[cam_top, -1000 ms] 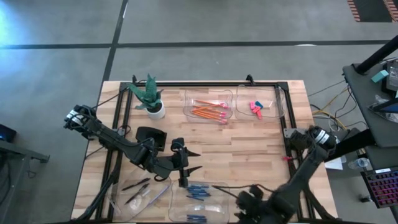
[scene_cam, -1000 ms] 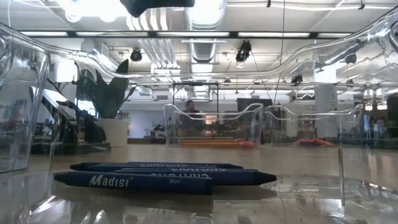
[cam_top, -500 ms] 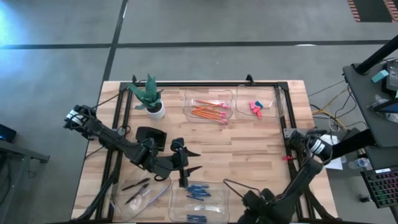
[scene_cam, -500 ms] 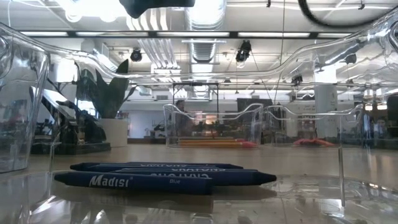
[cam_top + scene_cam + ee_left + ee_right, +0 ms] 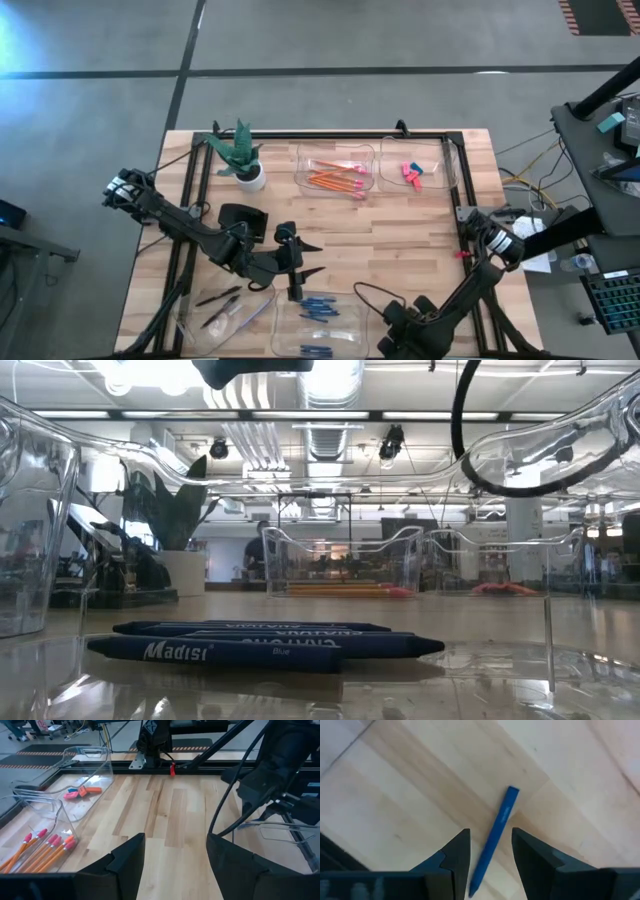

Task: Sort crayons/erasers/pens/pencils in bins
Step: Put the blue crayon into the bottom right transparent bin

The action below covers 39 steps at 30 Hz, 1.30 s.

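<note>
My right gripper point(image 5: 490, 832) is open near the table's near edge point(image 5: 398, 325), fingers pointing down. One dark-blue crayon point(image 5: 496, 837) lies flat on the wood between the two fingers; I see no touch. More crayons point(image 5: 318, 307) lie in the near clear bin point(image 5: 355, 318) and show close up in the low view point(image 5: 260, 645). My left gripper point(image 5: 312, 258) is open and empty above the table's middle. Black pens point(image 5: 220, 300) lie in the near-left bin point(image 5: 185, 325). Orange pencils point(image 5: 335, 180) and erasers point(image 5: 411, 173) lie in the two far bins.
A potted plant point(image 5: 243, 155) stands at the far left and a small black box point(image 5: 243, 218) lies by my left arm. A black cable loop point(image 5: 500, 440) hangs over the crayon bin. Bare wood point(image 5: 400, 240) lies between the far and near bins.
My right arm has come down toward the table near the near edge, and its cable loop has swung into the low view. My left arm and the binned things have kept still.
</note>
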Tool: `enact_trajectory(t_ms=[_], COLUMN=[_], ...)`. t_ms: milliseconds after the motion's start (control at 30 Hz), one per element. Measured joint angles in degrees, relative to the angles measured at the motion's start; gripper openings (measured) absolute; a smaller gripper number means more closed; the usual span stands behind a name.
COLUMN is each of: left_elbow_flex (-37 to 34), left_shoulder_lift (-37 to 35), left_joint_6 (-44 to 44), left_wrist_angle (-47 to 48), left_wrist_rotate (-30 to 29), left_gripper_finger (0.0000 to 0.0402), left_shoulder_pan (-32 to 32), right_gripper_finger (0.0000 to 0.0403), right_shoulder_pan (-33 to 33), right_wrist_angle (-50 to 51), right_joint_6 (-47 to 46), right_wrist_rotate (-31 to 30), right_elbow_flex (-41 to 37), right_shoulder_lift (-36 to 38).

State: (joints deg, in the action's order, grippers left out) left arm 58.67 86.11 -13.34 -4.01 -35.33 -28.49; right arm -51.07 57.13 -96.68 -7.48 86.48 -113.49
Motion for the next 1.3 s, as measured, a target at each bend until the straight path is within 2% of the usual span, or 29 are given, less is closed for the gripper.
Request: enact_trajectory(t_ms=[267, 600, 700, 800, 1100, 1300], left_elbow_flex=[0.0, 0.1, 0.2, 0.2, 0.3, 0.3], left_shoulder_lift=[0.0, 0.0, 0.0, 0.0, 0.0, 0.0], left_joint_6=[0.0, 0.0, 0.0, 0.0, 0.0, -0.2], left_wrist_angle=[0.0, 0.0, -0.1, -0.1, -0.1, 0.0], left_wrist_rotate=[0.0, 0.0, 0.1, 0.4, 1.4, 1.6], left_gripper_finger=[0.0198, 0.0198, 0.0198, 0.0198, 0.0198, 0.0198], left_shoulder_pan=[0.0, -0.1, -0.1, -0.2, -0.6, -0.7], right_gripper_finger=[0.0116, 0.0045, 0.0021, 0.0016, 0.0015, 0.0014], right_shoulder_pan=[0.6, 1.2, 1.2, 1.3, 1.6, 1.7], right_wrist_angle=[-0.3, -1.1, -0.4, 0.5, 14.3, 13.4], right_joint_6=[2.3, 7.1, 8.4, 9.3, 9.7, 19.6], right_wrist_rotate=[0.0, -0.2, -1.8, -3.8, -21.0, -32.7], right_elbow_flex=[-3.6, -4.4, -4.5, -4.6, -2.6, -2.4], right_shoulder_lift=[0.5, 0.7, 0.7, 0.7, 5.3, 13.0])
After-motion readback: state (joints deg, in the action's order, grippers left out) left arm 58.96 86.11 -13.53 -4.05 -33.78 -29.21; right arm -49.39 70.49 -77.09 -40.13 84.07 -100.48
